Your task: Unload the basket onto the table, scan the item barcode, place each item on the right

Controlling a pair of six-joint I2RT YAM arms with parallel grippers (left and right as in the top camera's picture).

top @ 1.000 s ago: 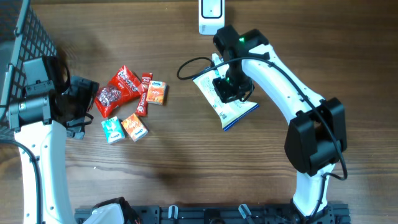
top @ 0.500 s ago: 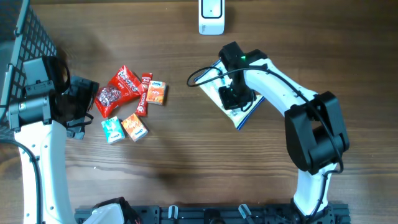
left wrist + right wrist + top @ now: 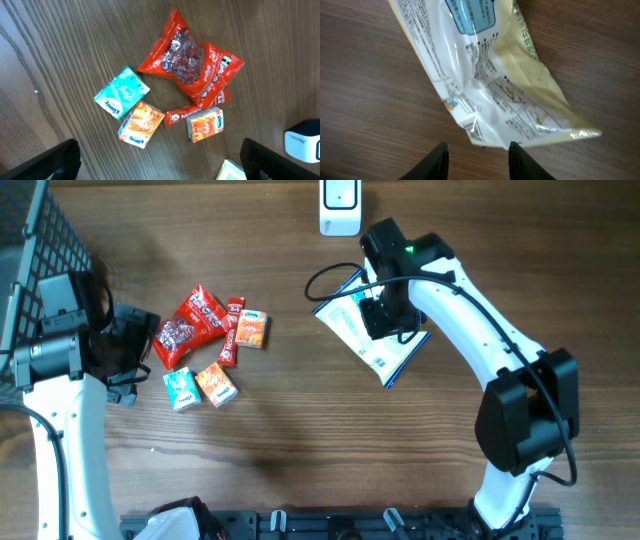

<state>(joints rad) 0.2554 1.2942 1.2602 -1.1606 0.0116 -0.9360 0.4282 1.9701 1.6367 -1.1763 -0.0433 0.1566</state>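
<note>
Both pairs of fingers spread: left gripper (image 3: 160, 162) (barely in frame), right gripper (image 3: 477, 159) above the white packet (image 3: 480, 80), partly cropped.

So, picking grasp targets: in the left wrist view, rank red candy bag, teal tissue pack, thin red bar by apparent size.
Largest: red candy bag.
Then: teal tissue pack.
Smallest: thin red bar, though the bag seems to hide one end.

Overhead, the frame edge cuts the scanner (image 3: 339, 208) at 12 o'clock and the wire basket (image 3: 40, 250) at 10 o'clock. The right gripper (image 3: 385, 315) hides the packet's (image 3: 358, 342) 1 o'clock corner. From the right wrist, the packet runs off at 12 o'clock; its print is too small to read. The gripper's 2 fingers (image 3: 436, 162) are cut at 6 o'clock.
</note>
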